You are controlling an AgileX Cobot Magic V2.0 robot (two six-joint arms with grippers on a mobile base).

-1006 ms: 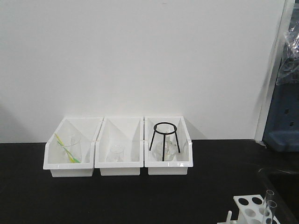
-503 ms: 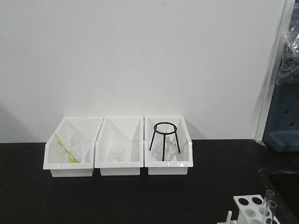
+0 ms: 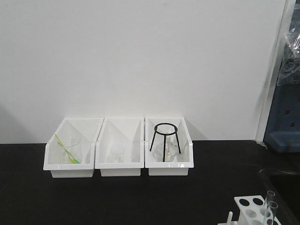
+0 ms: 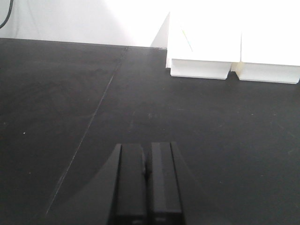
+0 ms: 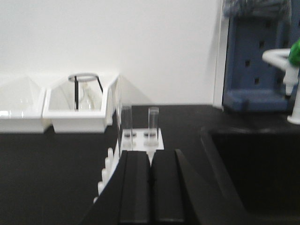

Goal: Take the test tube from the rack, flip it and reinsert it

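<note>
The test tubes (image 5: 153,123) were stood upright in the rack (image 5: 140,138), ready to be picked, while the right gripper (image 5: 150,180) and left gripper (image 4: 147,173) were kept clenched on nothing

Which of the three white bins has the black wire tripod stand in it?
The rightmost bin in the front view, the one nearest the rack. The black tripod stand stands inside it; the middle bin and left bin hold clear glassware.

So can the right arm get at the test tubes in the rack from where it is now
Probably yes. The right gripper is shut and sits just short of the rack, with two test tubes upright directly ahead and nothing between. It would have to open first.
</note>
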